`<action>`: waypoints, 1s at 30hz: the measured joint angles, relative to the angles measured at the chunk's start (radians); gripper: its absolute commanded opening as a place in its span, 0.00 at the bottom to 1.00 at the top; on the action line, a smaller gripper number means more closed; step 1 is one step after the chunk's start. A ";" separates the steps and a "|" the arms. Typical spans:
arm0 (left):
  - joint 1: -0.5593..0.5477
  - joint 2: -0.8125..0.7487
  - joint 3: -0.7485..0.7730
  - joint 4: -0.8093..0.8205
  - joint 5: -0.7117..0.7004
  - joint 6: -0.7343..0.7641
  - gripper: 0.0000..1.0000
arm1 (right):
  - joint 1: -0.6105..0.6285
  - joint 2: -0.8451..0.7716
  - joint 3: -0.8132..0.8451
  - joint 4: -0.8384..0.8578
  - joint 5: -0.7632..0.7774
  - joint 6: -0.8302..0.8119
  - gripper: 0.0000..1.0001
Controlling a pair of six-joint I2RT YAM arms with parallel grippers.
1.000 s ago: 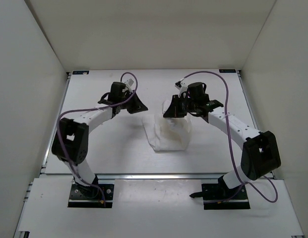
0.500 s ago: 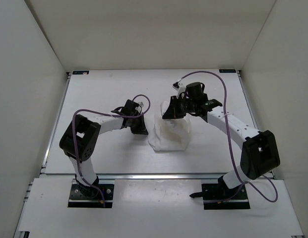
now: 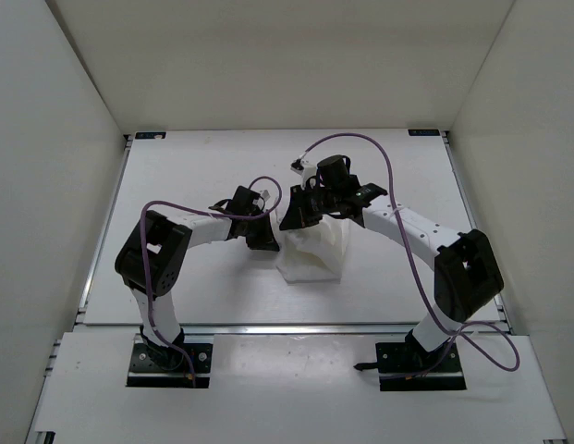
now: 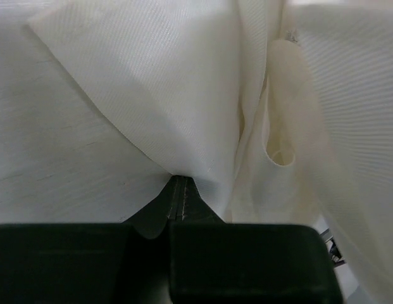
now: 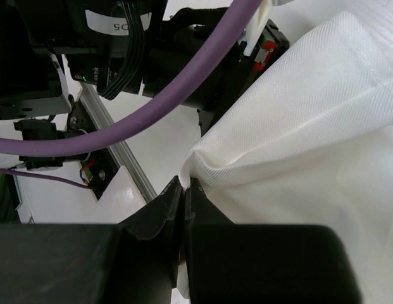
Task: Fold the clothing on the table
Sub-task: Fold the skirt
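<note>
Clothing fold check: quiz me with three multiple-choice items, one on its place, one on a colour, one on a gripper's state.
1. The clothing lies: A) at a far corner; B) at the middle of the table, between left gripper and right gripper; C) off the near edge.
2. The arms' cables are: A) purple; B) green; C) yellow.
3. The left gripper is: A) open; B) shut on nothing; C) shut on the clothing.
Answers: B, top view shows it centred; A, purple loops on both arms; B, no fabric pinched between its closed fingertips.

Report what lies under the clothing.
Table surface shows beside the clothing, which the left gripper presses on and the right gripper pinches. Anything beneath the bunched fabric is covered.
</note>
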 measured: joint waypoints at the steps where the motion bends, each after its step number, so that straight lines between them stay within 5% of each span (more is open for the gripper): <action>1: 0.000 0.000 0.000 0.001 0.002 0.000 0.00 | 0.008 0.008 -0.001 0.006 0.000 0.000 0.00; 13: 0.028 0.007 -0.010 0.025 0.039 -0.010 0.00 | 0.088 0.127 -0.114 0.073 -0.034 0.034 0.00; 15: 0.039 0.007 -0.012 0.026 0.045 -0.013 0.00 | 0.106 0.142 -0.127 0.068 -0.037 0.035 0.17; 18: 0.050 0.007 -0.014 0.027 0.050 -0.013 0.00 | 0.118 0.147 -0.132 0.054 -0.045 0.040 0.59; 21: 0.057 0.007 -0.014 0.027 0.051 -0.012 0.00 | 0.122 0.131 -0.132 0.050 -0.044 0.026 0.74; 23: 0.061 0.006 -0.014 0.026 0.050 -0.008 0.00 | 0.122 0.097 -0.127 0.028 -0.028 0.015 0.73; 26: 0.068 0.002 -0.009 0.005 0.048 0.004 0.00 | 0.108 -0.002 -0.105 -0.007 0.017 -0.002 0.57; 29: 0.092 -0.017 0.005 -0.040 0.038 0.021 0.00 | 0.044 -0.159 -0.109 0.010 0.044 0.001 0.09; 30: 0.103 -0.030 0.010 -0.055 0.033 0.026 0.00 | 0.009 -0.216 -0.119 0.022 0.053 0.001 0.03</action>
